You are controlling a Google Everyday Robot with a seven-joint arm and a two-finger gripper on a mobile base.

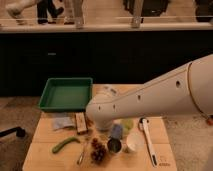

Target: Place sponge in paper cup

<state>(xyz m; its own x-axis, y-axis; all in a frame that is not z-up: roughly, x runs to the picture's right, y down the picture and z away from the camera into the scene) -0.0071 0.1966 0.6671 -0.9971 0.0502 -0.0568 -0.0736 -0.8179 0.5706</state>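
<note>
Arm [150, 100] filled the right of the view, bending down over the table [45, 150]. Below its wrist the gripper [114, 131] hung just above the dark cup [114, 146]. I could not tell whether it was spread or clamped on anything. The paper cup [132, 144] stood upright just right of the dark cup. I judged the pale lump [128, 124] behind it to be the sponge, unsure. For a clean drop I would shift right, centre over the white rim, and keep low.
</note>
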